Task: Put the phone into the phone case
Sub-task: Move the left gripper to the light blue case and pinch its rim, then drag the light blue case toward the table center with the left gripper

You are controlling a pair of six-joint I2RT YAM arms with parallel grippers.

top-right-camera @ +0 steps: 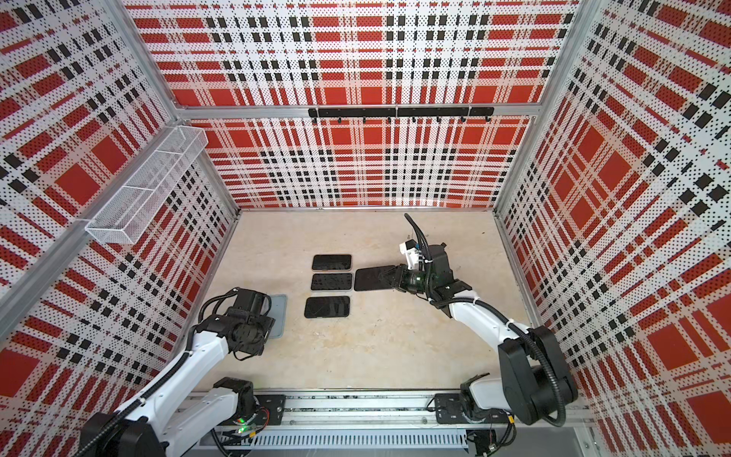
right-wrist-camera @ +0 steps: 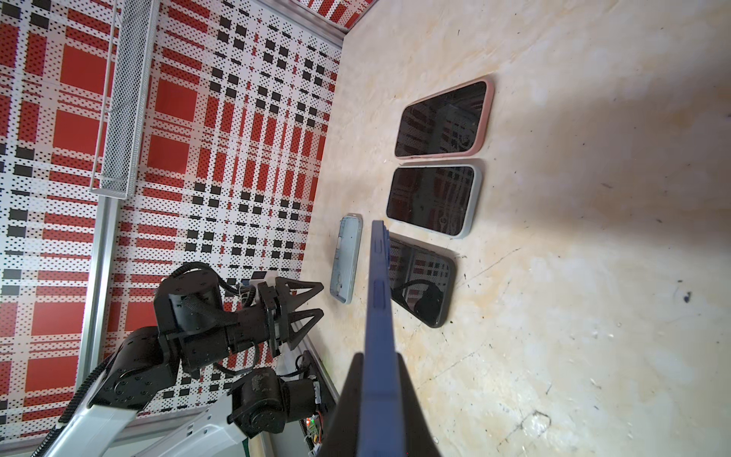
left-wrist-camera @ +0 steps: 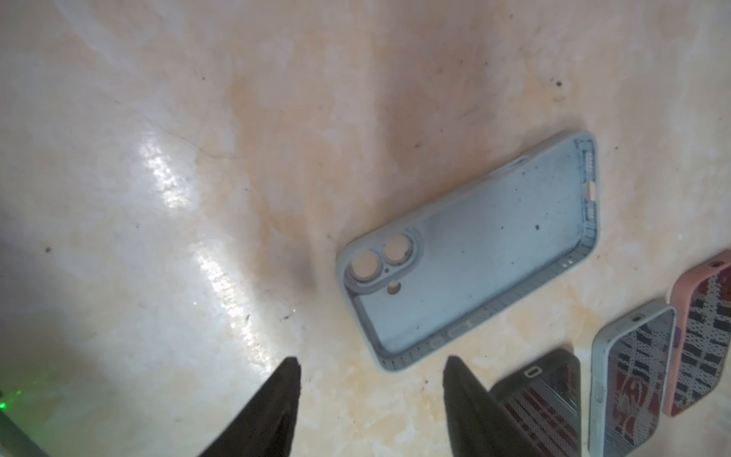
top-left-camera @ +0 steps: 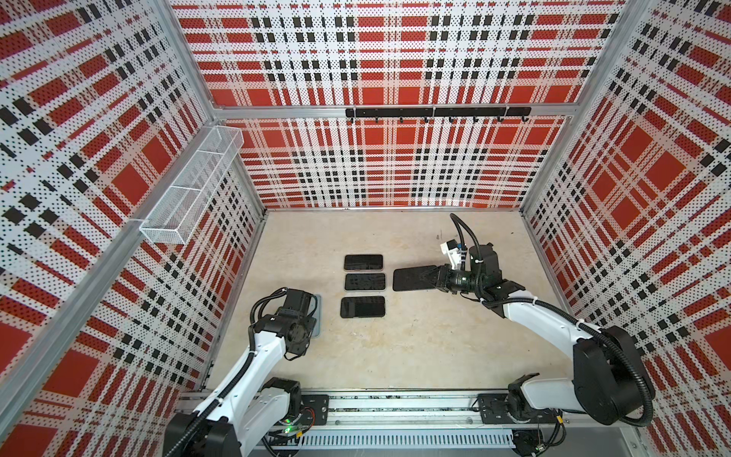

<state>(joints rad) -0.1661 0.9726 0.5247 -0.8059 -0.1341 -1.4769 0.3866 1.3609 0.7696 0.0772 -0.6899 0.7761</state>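
The phone (top-left-camera: 411, 279), with its dark screen and blue edge (right-wrist-camera: 379, 292), is off the table, gripped at one end by my shut right gripper (right-wrist-camera: 379, 356). In both top views it hangs right of the column of phones. The phone case (left-wrist-camera: 474, 253) is empty and light blue. It lies open side up on the table at the left (top-right-camera: 280, 316), partly under my left wrist. My left gripper (left-wrist-camera: 372, 362) hovers over the bare table just off one corner of the case, open, with nothing between its fingers.
Three phones in cases lie in a column mid-table: pink (top-left-camera: 363, 262), pale blue (top-left-camera: 364, 281) and black (top-left-camera: 362, 307). A white mesh basket (top-left-camera: 190, 186) hangs on the left wall. A black hook rail (top-left-camera: 435, 112) is on the back wall.
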